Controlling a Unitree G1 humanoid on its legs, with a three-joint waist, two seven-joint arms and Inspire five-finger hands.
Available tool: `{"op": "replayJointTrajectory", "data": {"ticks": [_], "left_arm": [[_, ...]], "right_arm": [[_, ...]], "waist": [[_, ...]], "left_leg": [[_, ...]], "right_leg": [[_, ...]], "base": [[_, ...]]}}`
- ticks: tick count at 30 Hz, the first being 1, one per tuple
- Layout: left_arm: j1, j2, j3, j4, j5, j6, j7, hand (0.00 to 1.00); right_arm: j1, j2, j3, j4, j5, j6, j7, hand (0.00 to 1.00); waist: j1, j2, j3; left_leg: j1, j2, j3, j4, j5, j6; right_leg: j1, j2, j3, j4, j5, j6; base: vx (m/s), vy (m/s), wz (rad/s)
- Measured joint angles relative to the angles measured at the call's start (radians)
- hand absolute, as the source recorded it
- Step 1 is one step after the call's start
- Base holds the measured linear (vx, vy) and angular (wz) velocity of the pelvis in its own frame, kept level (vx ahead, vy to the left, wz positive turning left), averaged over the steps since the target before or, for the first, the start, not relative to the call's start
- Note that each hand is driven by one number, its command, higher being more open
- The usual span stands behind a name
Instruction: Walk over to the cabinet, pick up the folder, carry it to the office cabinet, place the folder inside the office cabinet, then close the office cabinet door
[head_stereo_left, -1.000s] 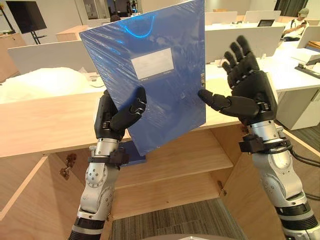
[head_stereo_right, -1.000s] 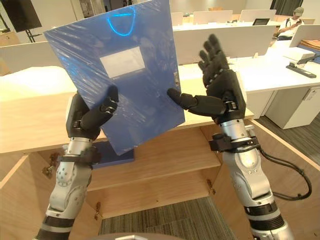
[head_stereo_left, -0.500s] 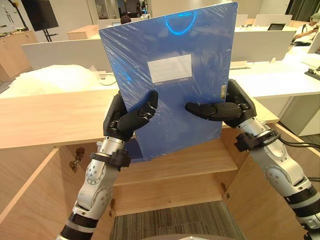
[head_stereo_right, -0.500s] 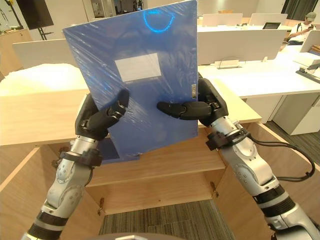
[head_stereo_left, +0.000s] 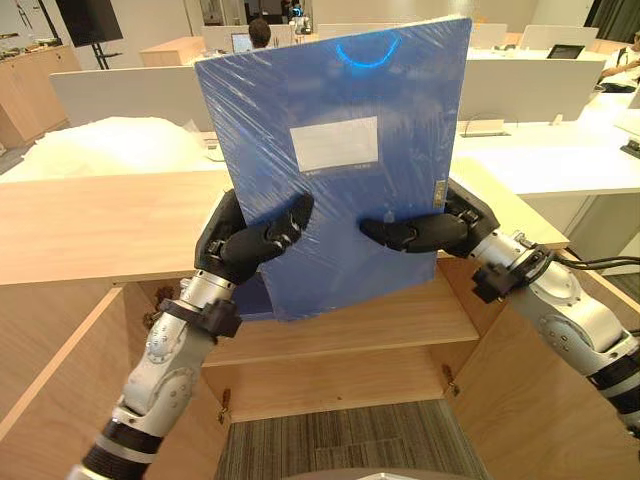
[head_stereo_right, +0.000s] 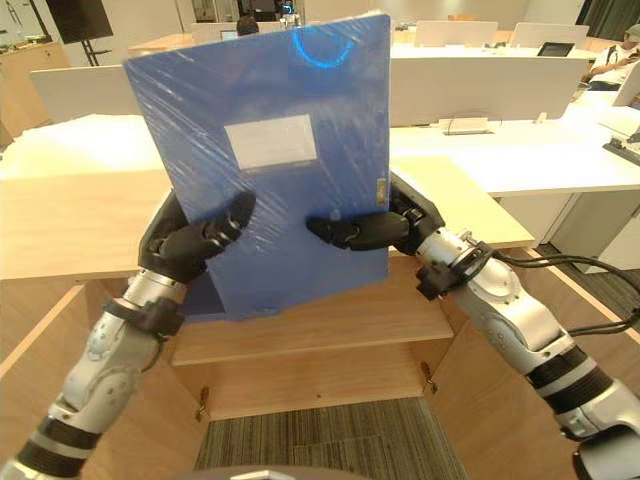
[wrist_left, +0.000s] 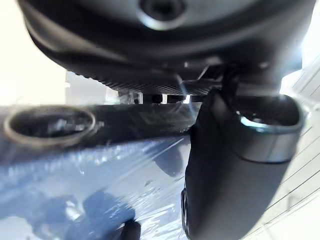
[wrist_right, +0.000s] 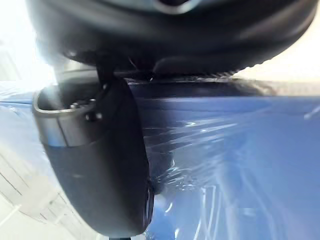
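I have the folder (head_stereo_left: 340, 150) upright, near and centre, pinched between my left hand (head_stereo_left: 245, 245) at its left edge and my right hand (head_stereo_left: 430, 230) at its right. Behind it lies the cabinet top (head_stereo_left: 90, 220) — the shelf (head_stereo_left: 400, 320) sits below, inside the cabinet. Desks (head_stereo_left: 540, 160) stand far right.

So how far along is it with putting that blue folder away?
Picking up looks done: the shiny blue plastic-wrapped folder is pinched roughly upright between the left hand and right hand. In hand: it is held in front of the open light-wood cabinet. Left: setting it inside and shutting the door.
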Motion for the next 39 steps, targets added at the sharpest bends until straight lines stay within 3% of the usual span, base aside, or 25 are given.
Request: {"op": "replayJointTrajectory", "data": {"ticks": [3, 4, 6, 9, 11, 16, 20, 25, 29, 33, 35, 38, 39], "left_arm": [[0.030, 0.143, -0.079, 0.050, -0.017, 0.001, -0.054, 1.00], [0.042, 0.146, -0.094, 0.063, -0.025, 0.004, -0.071, 1.00], [0.073, 0.117, -0.149, 0.120, -0.036, 0.031, -0.113, 1.00], [0.108, 0.061, -0.173, 0.162, -0.035, 0.064, -0.132, 1.00], [0.118, -0.017, -0.171, 0.215, -0.035, 0.080, -0.138, 1.00], [0.118, -0.054, -0.167, 0.255, -0.033, 0.081, -0.159, 1.00], [0.118, -0.053, -0.197, 0.343, 0.017, 0.090, -0.210, 1.00], [0.119, -0.046, -0.344, 0.530, 0.136, 0.127, -0.279, 1.00], [0.150, -0.164, -0.415, 0.771, 0.279, 0.162, -0.317, 1.00], [0.152, -0.361, -0.326, 1.046, 0.364, 0.164, -0.258, 1.00], [0.134, -0.500, -0.141, 1.251, 0.472, 0.160, -0.142, 1.00], [0.107, -0.574, 0.079, 1.408, 0.642, 0.157, 0.042, 1.00], [0.106, -0.579, 0.107, 1.415, 0.661, 0.157, 0.072, 1.00]], "right_arm": [[0.004, -0.049, -0.003, -0.019, -0.089, -0.002, 0.025, 0.00], [0.004, -0.057, -0.009, -0.027, -0.123, -0.002, 0.024, 0.00], [0.004, -0.053, -0.047, -0.065, -0.335, -0.004, 0.008, 0.00], [0.004, -0.021, -0.087, -0.127, -0.524, -0.013, 0.003, 0.00], [0.004, 0.036, -0.125, -0.187, -0.688, -0.050, -0.001, 0.00], [0.003, 0.095, -0.145, -0.246, -0.887, -0.134, -0.029, 0.00], [0.004, 0.098, -0.076, -0.258, -0.988, -0.163, -0.055, 0.00], [0.051, 0.064, 0.108, -0.228, -1.062, -0.167, -0.085, 0.00], [0.117, 0.098, 0.259, -0.111, -1.102, -0.173, -0.085, 0.00], [0.162, 0.175, 0.292, 0.060, -1.165, -0.170, -0.070, 0.00], [0.167, 0.266, 0.304, 0.233, -1.262, -0.143, -0.071, 0.00], [0.166, 0.380, 0.310, 0.419, -1.380, -0.088, -0.072, 0.00], [0.166, 0.392, 0.313, 0.444, -1.387, -0.078, -0.072, 0.00]], "waist": [[-0.005, -0.005, 0.004], [-0.006, -0.006, 0.005], [-0.004, -0.013, 0.009], [-0.004, -0.022, 0.014], [-0.004, -0.023, 0.014], [-0.004, -0.023, 0.014], [-0.006, -0.022, 0.014], [-0.004, -0.024, 0.012], [0.001, -0.031, 0.017], [0.025, -0.034, 0.019], [0.033, -0.032, 0.020], [0.037, -0.022, 0.026], [0.037, -0.018, 0.029]], "left_leg": [[-0.003, 0.001, -0.001, 0.000, -0.001, -0.001], [-0.005, 0.001, -0.001, 0.000, -0.001, -0.002], [-0.007, 0.000, 0.001, 0.000, -0.003, -0.004], [-0.007, 0.001, 0.004, 0.001, -0.004, -0.006], [-0.008, 0.001, 0.007, 0.004, -0.005, -0.007], [-0.008, 0.002, 0.006, 0.001, -0.005, -0.007], [-0.008, 0.003, 0.007, 0.000, -0.005, -0.007], [-0.020, 0.007, 0.010, 0.000, -0.005, -0.007], [-0.022, 0.009, 0.010, 0.001, -0.006, -0.007], [-0.016, 0.010, 0.008, 0.000, -0.006, -0.007], [-0.013, 0.011, 0.003, 0.000, -0.005, -0.007], [-0.013, 0.014, -0.005, 0.001, -0.006, -0.011], [-0.013, 0.014, -0.006, 0.001, -0.006, -0.011]], "right_leg": [[-0.001, 0.000, -0.001, -0.003, 0.000, 0.000], [-0.003, 0.000, -0.001, -0.004, 0.000, 0.000], [-0.006, -0.001, 0.000, -0.004, 0.000, 0.000], [-0.009, 0.001, 0.004, -0.005, 0.000, 0.000], [-0.012, 0.001, 0.007, -0.004, 0.000, 0.000], [-0.012, 0.001, 0.007, -0.002, 0.000, 0.000], [-0.015, 0.001, 0.009, 0.000, 0.000, 0.000], [-0.028, -0.001, 0.012, 0.001, 0.000, 0.000], [-0.030, -0.003, 0.011, 0.003, -0.004, -0.003], [-0.030, -0.002, 0.009, 0.015, -0.010, -0.005], [-0.029, 0.000, 0.003, 0.023, -0.015, -0.008], [-0.029, 0.001, -0.005, 0.030, -0.019, -0.009], [-0.028, 0.001, -0.006, 0.030, -0.019, -0.009]], "base": [[0.00, 0.002, 0.01], [0.00, 0.000, 0.00], [0.00, 0.000, 0.00], [0.00, 0.003, -0.05], [0.01, 0.002, -0.04], [-0.01, 0.001, 0.00], [-0.01, 0.001, 0.00], [0.00, 0.000, 0.00], [0.00, 0.000, 0.00], [0.00, 0.000, 0.00], [-0.04, -0.003, 0.06], [-0.04, -0.004, 0.08], [0.00, 0.000, 0.00]]}}
